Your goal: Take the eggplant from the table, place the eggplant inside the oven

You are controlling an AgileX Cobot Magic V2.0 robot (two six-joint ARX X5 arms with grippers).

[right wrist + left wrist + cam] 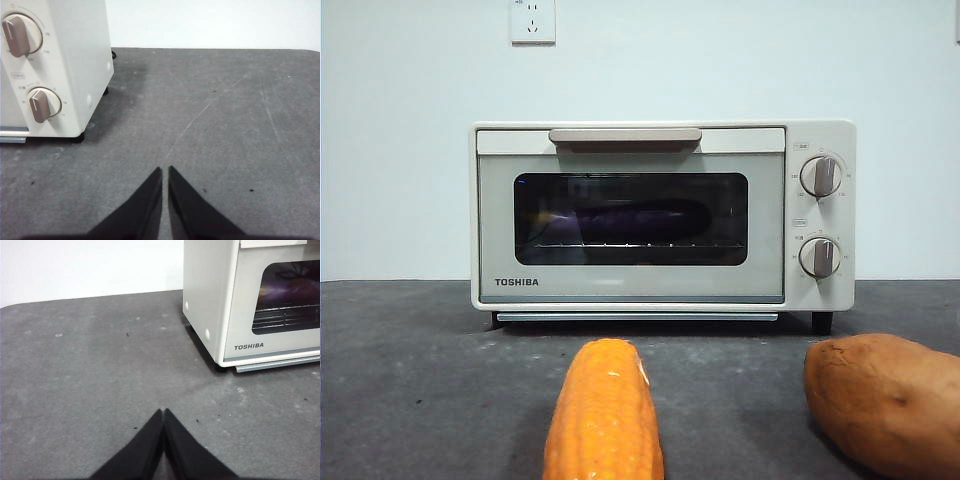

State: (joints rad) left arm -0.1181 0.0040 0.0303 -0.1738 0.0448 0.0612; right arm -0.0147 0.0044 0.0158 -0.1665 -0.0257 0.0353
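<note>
Counter (pixel 410 380) stretches dark grey and bare on the left side of the front view. The left hand (pixel 163 415) hovers over that bare stretch with its jaws pressed together and nothing between them; the oven's left wall and the near corner of its door stand ahead of it and off to one side.

Moving rightward, the oven (pixel 630 290) sits square in the middle with its door closed and its beige handle (pixel 625 135) across the top. Through the dark glass the eggplant (pixel 635 218) lies on the rack, its long axis running side to side, parallel to the door, with the rounded end toward the knobs. So it is already inside, behind the shut door, well apart from both hands, and neither hand has a straight line to it. Judged from this, the task looks done or all but done.

In front of the oven a corn cob (pixel 604 415) lies pointing toward the camera, and to its right a sweet potato (pixel 885 400) rests on the counter.

The right hand (pixel 165 175) hangs over open counter beside the oven's knob side, jaws nearly closed with only a thin slit between them, holding nothing. Both hands seem about equally far from the door.
</note>
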